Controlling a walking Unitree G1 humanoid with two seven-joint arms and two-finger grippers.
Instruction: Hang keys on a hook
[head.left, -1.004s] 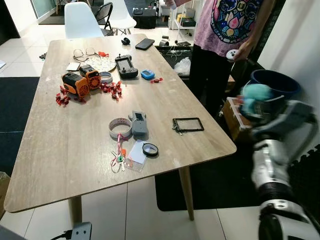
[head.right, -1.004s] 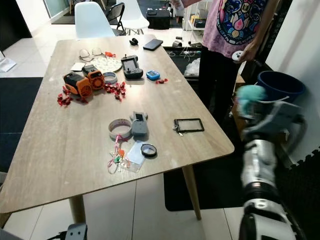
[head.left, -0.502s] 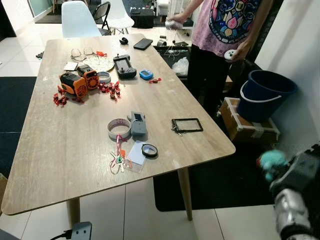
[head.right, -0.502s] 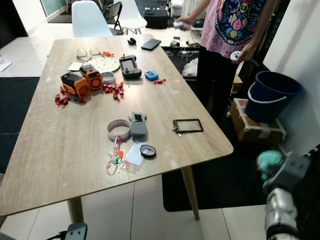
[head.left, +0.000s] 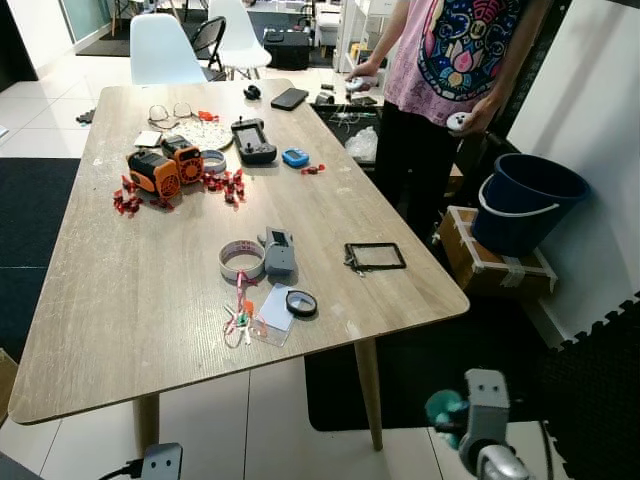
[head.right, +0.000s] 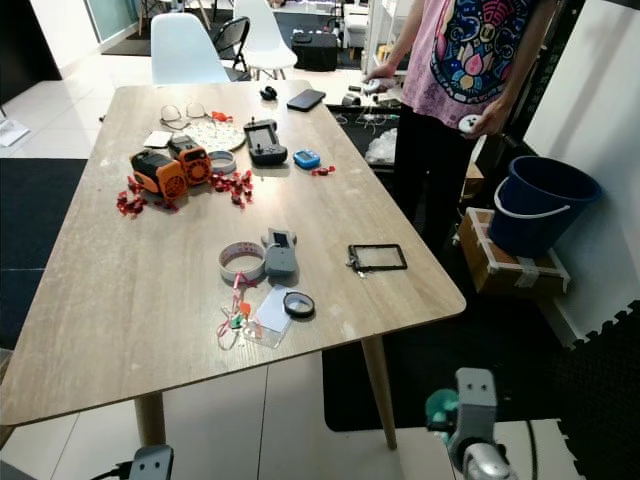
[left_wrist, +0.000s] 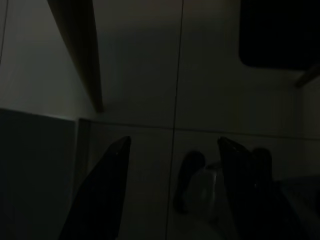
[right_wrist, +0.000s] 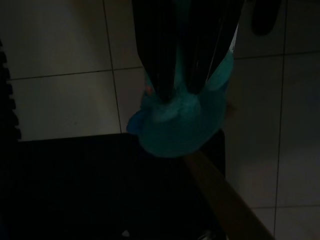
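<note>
Standing beside the cluttered table (head.left: 150, 300), a person (head.left: 450, 60) holds controllers.

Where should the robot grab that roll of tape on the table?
Probably from straight above: the tape lies flat with its hole facing up, so one finger can go inside and one outside, pinching the left wall, away from the grey gadget touching its right.

1. Both eye views are bright and evenly lit, with pale glare on the wooden table (head.left: 150, 300).
2. Both wrist views are very dark (shaded, murky).
3. The right arm (head.left: 480, 420) looks slightly soft.
</note>
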